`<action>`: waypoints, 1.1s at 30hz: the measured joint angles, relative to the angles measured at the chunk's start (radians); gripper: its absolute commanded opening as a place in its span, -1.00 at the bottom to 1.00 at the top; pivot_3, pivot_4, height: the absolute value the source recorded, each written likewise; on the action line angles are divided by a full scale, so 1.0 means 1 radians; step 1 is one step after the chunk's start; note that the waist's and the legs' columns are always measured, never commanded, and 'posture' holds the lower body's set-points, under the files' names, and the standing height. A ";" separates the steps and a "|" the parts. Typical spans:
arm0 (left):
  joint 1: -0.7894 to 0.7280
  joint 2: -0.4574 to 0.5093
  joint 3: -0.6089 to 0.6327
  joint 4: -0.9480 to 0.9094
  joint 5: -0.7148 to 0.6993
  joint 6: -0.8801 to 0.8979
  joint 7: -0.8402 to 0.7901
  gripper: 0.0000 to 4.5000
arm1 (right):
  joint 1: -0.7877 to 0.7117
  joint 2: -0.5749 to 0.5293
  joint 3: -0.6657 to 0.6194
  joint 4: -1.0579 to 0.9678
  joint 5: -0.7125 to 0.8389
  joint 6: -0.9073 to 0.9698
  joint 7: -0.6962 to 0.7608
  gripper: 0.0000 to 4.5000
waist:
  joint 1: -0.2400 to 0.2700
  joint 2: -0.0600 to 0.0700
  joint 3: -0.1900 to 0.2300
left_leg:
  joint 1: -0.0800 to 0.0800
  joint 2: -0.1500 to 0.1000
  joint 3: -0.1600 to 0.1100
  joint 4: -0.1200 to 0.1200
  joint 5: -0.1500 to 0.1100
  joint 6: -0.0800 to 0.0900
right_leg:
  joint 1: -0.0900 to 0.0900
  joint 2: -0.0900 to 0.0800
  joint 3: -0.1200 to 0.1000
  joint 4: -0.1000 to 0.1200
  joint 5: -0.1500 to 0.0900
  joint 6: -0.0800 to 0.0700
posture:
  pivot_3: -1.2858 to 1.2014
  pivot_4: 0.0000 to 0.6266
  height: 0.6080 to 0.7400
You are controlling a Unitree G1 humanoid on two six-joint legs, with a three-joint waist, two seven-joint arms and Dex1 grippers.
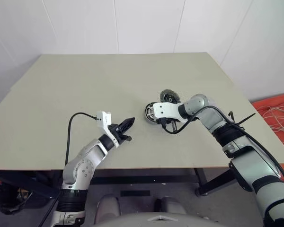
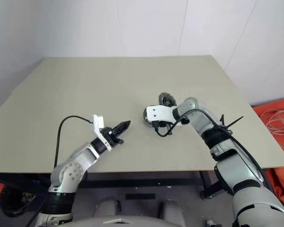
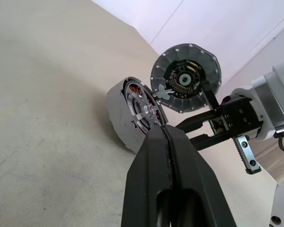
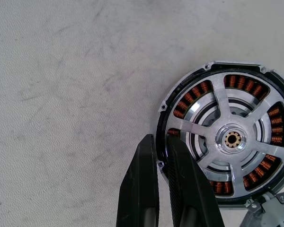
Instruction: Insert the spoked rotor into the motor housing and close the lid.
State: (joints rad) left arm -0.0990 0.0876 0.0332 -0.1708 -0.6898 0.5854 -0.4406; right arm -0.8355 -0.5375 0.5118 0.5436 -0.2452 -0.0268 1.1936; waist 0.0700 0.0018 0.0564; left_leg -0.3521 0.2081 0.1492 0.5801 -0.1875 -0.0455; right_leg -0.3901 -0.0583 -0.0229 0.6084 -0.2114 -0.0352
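At frame centre my right gripper (image 2: 149,119) hangs over the housing (image 2: 146,115), the lid (image 2: 166,100) just behind. My left gripper (image 2: 123,126) hovers lower left, shut.

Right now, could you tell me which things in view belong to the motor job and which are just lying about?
Job in hand:
spoked rotor, seated in the motor housing
lid, standing open
right pincer, at the housing's rim
left pincer, shut and empty

Lying about:
cables, past the right edge of the table
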 measured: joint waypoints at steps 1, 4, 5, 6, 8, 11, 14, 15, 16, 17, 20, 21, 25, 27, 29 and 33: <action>0.000 -0.001 0.000 0.000 0.001 0.000 0.000 -1.00 | 0.000 0.000 0.000 0.000 -0.001 -0.001 0.000 -0.99 | 0.000 0.000 0.000 | 0.000 0.000 0.000 0.000 0.000 0.000 | 0.000 0.000 0.000 0.000 0.000 0.000 | 0.03 -1.00 1.00; 0.000 -0.005 0.001 0.000 0.002 0.000 0.000 -1.00 | 0.000 0.000 0.000 0.000 -0.001 -0.001 0.000 -0.99 | 0.000 0.000 0.000 | 0.000 0.000 0.000 0.000 0.000 0.000 | 0.000 0.000 0.000 0.000 0.000 0.000 | 0.03 -1.00 1.00; 0.000 -0.006 0.001 0.000 0.003 0.000 0.000 -1.00 | 0.000 0.000 0.000 -0.001 -0.001 -0.001 0.000 -0.99 | 0.000 0.000 0.000 | 0.000 0.000 0.000 0.000 0.000 0.000 | 0.000 0.000 0.000 0.000 0.000 0.000 | 0.03 -1.00 1.00; 0.000 -0.006 0.001 0.000 0.004 0.000 0.000 -1.00 | 0.000 0.000 0.000 -0.001 -0.001 0.000 0.000 -0.99 | 0.000 0.000 0.000 | 0.000 0.000 0.000 0.000 0.000 0.000 | 0.000 0.000 0.000 0.000 0.000 0.000 | 0.03 -1.00 1.00; 0.000 -0.007 0.001 0.000 0.005 0.000 0.000 -1.00 | 0.002 0.000 -0.002 -0.007 -0.001 0.005 0.000 -0.99 | 0.000 0.000 0.000 | 0.000 0.000 0.000 0.000 0.000 0.000 | 0.000 0.000 0.000 0.000 0.000 0.000 | 0.03 -1.00 1.00; 0.000 -0.008 0.002 0.000 0.006 0.000 0.000 -1.00 | 0.017 0.003 -0.026 -0.036 0.015 0.051 0.004 -0.99 | 0.000 0.000 0.000 | -0.001 0.000 0.000 0.000 0.000 0.000 | -0.001 0.000 0.000 0.000 0.000 0.000 | 0.03 -1.00 1.00; -0.001 -0.008 0.003 0.000 0.006 0.000 0.000 -1.00 | 0.029 0.009 -0.042 -0.091 0.049 0.136 0.016 -0.99 | 0.000 0.000 0.001 | -0.002 0.000 0.000 0.000 0.000 0.000 | -0.002 0.000 0.000 0.000 0.000 0.000 | 0.03 -1.00 1.00; -0.002 -0.010 0.003 0.001 0.006 0.000 0.000 -1.00 | 0.036 0.008 -0.053 -0.121 0.058 0.170 0.025 -0.99 | 0.000 0.000 0.001 | -0.002 0.000 0.000 0.000 0.000 0.000 | -0.002 0.000 0.000 0.000 0.000 0.000 | 0.03 -1.00 1.00; -0.003 -0.011 0.003 0.001 0.006 0.000 0.000 -1.00 | 0.042 0.002 -0.064 -0.160 0.068 0.210 0.035 -0.99 | 0.001 0.000 0.002 | -0.002 0.000 0.000 0.000 0.000 0.000 | -0.002 0.000 0.000 0.000 0.000 0.000 | 0.03 -1.00 1.00; -0.003 -0.011 0.003 0.002 0.006 0.000 0.000 -1.00 | 0.047 -0.010 -0.071 -0.195 0.081 0.238 0.050 -0.99 | 0.001 0.000 0.002 | -0.002 0.000 0.000 0.000 0.000 0.000 | -0.002 0.000 0.000 0.000 0.000 0.000 | 0.03 -1.00 1.00; -0.006 -0.012 0.006 0.007 0.006 0.000 0.000 -1.00 | 0.060 -0.051 -0.107 -0.329 0.121 0.340 0.087 -0.99 | 0.003 0.000 0.002 | 0.000 0.000 0.000 0.000 0.000 0.001 | 0.000 0.000 0.000 0.000 0.000 0.000 | 0.03 -1.00 1.00; -0.006 -0.012 0.006 0.009 0.006 0.000 0.000 -1.00 | 0.063 -0.065 -0.116 -0.372 0.134 0.378 0.097 -0.99 | 0.003 0.000 0.002 | 0.000 0.000 0.000 0.000 0.000 0.001 | 0.000 0.000 0.000 0.000 0.000 0.000 | 0.03 -1.00 1.00; -0.008 -0.014 0.006 0.014 0.006 0.000 -0.001 -1.00 | 0.109 -0.121 -0.124 -0.526 0.188 0.503 0.140 -0.99 | 0.008 0.000 0.002 | 0.002 0.000 0.000 0.000 0.000 0.000 | 0.002 0.000 0.000 0.000 0.000 0.000 | 0.03 -1.00 1.00; -0.009 -0.015 0.007 0.015 0.006 -0.001 -0.001 -1.00 | 0.129 -0.145 -0.125 -0.567 0.204 0.528 0.152 -0.99 | 0.010 0.000 0.002 | 0.002 0.000 0.000 0.000 0.000 0.000 | 0.002 0.000 0.000 0.000 0.000 0.000 | 0.03 -1.00 1.00; -0.009 -0.019 0.007 0.017 0.006 -0.002 -0.001 -1.00 | 0.147 -0.170 -0.125 -0.596 0.211 0.528 0.157 -0.99 | 0.010 0.000 0.002 | 0.002 0.000 0.000 0.000 0.000 0.000 | 0.002 0.000 0.000 0.000 0.000 0.000 | 0.03 -1.00 1.00; -0.010 -0.021 0.008 0.024 0.006 -0.008 -0.001 -1.00 | 0.169 -0.188 -0.124 -0.600 0.216 0.487 0.155 -0.99 | 0.010 0.000 0.002 | 0.002 0.000 0.000 0.000 0.000 0.000 | 0.001 0.000 0.000 0.000 0.000 0.000 | 0.03 -1.00 1.00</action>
State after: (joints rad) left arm -0.1092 0.0665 0.0413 -0.1470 -0.6839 0.5774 -0.4415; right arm -0.6663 -0.7258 0.3873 -0.0565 -0.0296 0.4605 1.3490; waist 0.0796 0.0018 0.0581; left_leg -0.3498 0.2086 0.1492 0.5801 -0.1876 -0.0452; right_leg -0.3886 -0.0583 -0.0226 0.6085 -0.2114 -0.0351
